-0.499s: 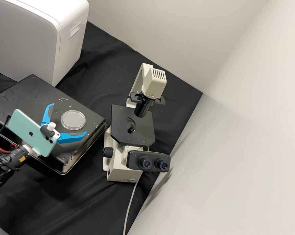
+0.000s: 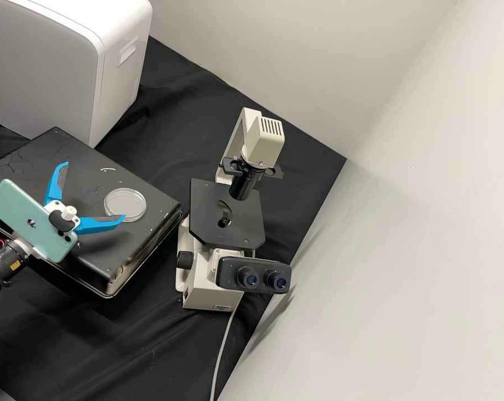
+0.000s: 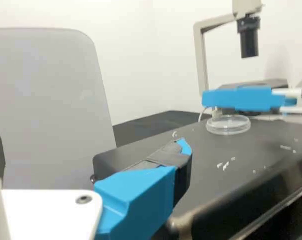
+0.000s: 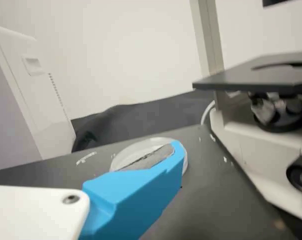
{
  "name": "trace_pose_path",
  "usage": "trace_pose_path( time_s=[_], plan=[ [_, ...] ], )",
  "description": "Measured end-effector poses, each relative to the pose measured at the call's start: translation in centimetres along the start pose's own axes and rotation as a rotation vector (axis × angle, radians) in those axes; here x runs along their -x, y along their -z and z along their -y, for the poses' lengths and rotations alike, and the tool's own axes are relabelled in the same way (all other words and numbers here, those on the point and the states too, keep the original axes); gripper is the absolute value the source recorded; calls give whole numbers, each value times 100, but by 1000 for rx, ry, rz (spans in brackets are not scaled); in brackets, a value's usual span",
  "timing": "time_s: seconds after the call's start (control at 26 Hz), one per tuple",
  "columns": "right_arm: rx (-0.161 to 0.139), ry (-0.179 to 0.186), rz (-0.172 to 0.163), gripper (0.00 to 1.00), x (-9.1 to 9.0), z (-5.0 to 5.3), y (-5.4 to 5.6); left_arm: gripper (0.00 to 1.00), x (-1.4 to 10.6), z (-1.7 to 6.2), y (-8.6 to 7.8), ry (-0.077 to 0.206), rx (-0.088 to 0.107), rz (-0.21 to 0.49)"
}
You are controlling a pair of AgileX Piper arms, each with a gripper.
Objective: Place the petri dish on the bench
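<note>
Blue-fingered right gripper (image 2: 91, 192) — one — splayed beside one petri dish (image 2: 125, 204)

Petri dish (image 2: 125, 204): one was there.
Microscope (image 2: 232, 239): one.
Eyepieces (image 2: 247, 276): two sat on the microscope.
White box (image 2: 62, 61): one.
Black case (image 2: 34, 150): one.
Pincers: two were counted, the left pincer (image 3: 88, 142) and the right pincer (image 2: 94, 191).
Blue fingers (image 2: 57, 181): two showed on the right pincer.
Worktop (image 2: 168, 111): one.

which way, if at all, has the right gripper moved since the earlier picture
Yes: the right gripper drew back leftward, away from the clear round petri dish on the glossy black box.
</note>
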State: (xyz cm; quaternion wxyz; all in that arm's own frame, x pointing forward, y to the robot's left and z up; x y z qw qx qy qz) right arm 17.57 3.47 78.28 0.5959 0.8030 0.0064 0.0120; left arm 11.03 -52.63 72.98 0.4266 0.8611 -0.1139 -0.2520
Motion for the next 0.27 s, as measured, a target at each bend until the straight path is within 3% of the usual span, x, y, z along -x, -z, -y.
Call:
trace_pose_path(
  time_s=[0.27],
  plan=[
    [-7, -5, 9, 100, 3, 2, -5, 100, 37, -65, 17, -29, 34, -13]
  ],
)
